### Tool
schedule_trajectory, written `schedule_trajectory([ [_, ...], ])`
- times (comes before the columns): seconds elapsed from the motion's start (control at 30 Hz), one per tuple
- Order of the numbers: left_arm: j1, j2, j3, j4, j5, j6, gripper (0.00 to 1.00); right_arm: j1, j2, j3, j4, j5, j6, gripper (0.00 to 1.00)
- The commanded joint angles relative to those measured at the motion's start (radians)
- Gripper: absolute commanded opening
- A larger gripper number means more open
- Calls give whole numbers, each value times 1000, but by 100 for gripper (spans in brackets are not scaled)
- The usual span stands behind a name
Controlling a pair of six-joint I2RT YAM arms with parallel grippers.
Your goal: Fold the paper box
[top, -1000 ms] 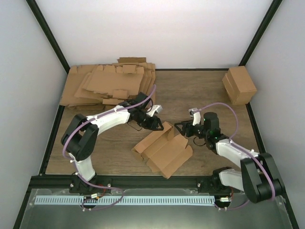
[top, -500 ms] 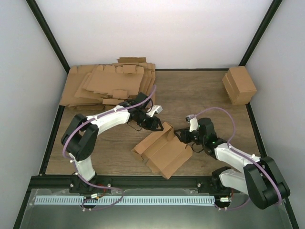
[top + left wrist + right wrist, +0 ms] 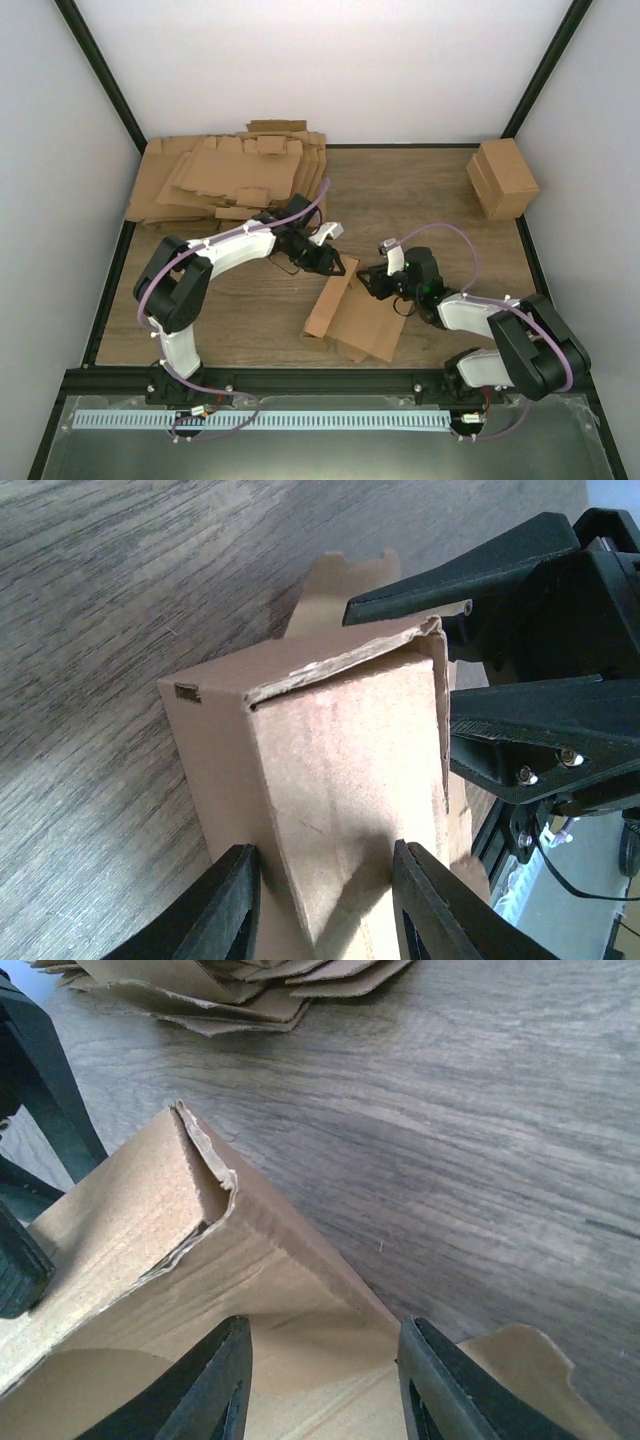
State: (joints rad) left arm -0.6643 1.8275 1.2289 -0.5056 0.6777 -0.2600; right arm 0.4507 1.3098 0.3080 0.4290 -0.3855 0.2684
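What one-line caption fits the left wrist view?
Left gripper grips the half-folded paper box on the wooden table; the right gripper straddles its far corner.

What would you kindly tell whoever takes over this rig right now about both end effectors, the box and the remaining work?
Left end effector: shut on the raised, folded section of the brown die-cut cardboard paper box.
Right end effector: its jaws straddle the far end of that section; grip unclear.
Position: the box lies on the wooden table, front middle, between the arms.
Done: one section is folded up from the sheet.
Left: the flat panels and tabs are not yet folded or tucked.
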Motion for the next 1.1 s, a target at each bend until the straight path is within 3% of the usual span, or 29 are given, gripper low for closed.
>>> schedule_trajectory([
  [0.0, 3, 30, 36, 31, 47, 10, 39, 18, 40, -7, 164, 8, -54, 42],
  [0.17, 18, 45, 52, 32, 63, 15, 40, 23, 99, 4, 235, -13, -92, 45],
  [0.27, 32, 45, 58, 35, 73, 19, 53, 23, 126, 22, 256, -25, -108, 47],
  [0.33, 40, 41, 59, 40, 82, 26, 57, 23, 144, 31, 270, -23, -115, 47],
  [0.6, 70, 86, 89, 39, 117, 43, 52, 22, 246, 114, 269, 26, -184, 51],
  [0.77, 80, 121, 117, 18, 121, 68, 50, 23, 326, 164, 310, -75, -200, 50],
  [0.87, 93, 134, 130, 13, 132, 75, 50, 22, 360, 181, 332, -85, -193, 39],
  [1.0, 105, 126, 137, 16, 146, 76, 50, 23, 364, 187, 331, -35, -179, 13],
  [1.07, 111, 119, 138, 16, 150, 76, 51, 27, 357, 181, 325, 16, -166, 7],
])
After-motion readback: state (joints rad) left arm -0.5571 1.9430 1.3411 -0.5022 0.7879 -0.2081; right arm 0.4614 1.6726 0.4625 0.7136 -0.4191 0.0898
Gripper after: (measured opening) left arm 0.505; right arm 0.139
